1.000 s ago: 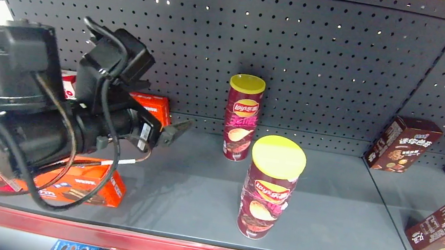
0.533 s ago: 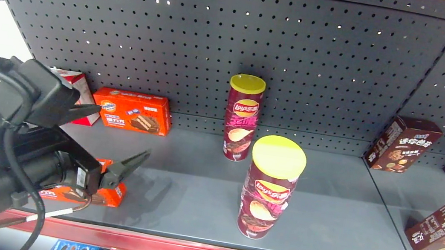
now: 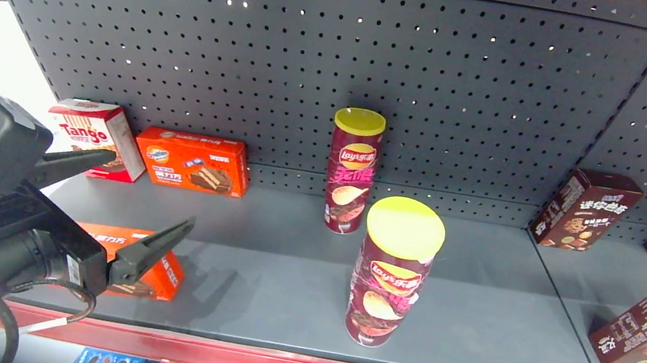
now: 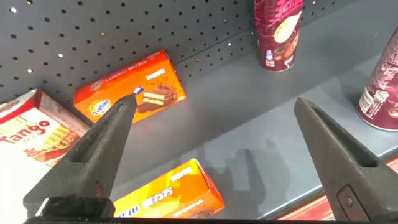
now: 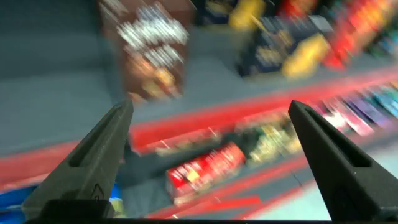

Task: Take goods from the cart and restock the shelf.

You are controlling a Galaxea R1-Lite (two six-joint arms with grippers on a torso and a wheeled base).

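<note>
**Head view.**
- The left gripper (image 3: 150, 190) is spread wide and holds nothing. We place it at the shelf's (image 3: 274, 269) near-left corner, just above the near orange box (image 3: 164, 273).
- The near orange box lies flat at the shelf's near edge, partly hidden by the arm.
- The far orange box (image 3: 192, 160) and the wafer box (image 3: 89, 135) stand against the back panel on the far left.
- The far can (image 3: 353, 170) and the near can (image 3: 393, 272) are upright at mid-shelf, close to each other but apart.
- Two brown boxes (image 3: 586, 206) and a dark navy one sit on the next bay to the right.
- Change: a second ago the left gripper reached deeper over the shelf, in front of the far orange box. It has since drawn back to the left and toward the near edge. The goods have not shifted.
- We judge that one placement is finished and the arm is free to fetch the next item from the cart.

**Left wrist view.**
- The fingers are parted with only shelf between them.
- The near orange box lies just below them. The far orange box, the wafer box and both cans stand beyond.

**Right wrist view.**
- The right gripper (image 5: 209, 109) is spread and empty.
- Beyond it we see a blurred brown box, a red shelf edge and some lower goods that we cannot make out.
</note>
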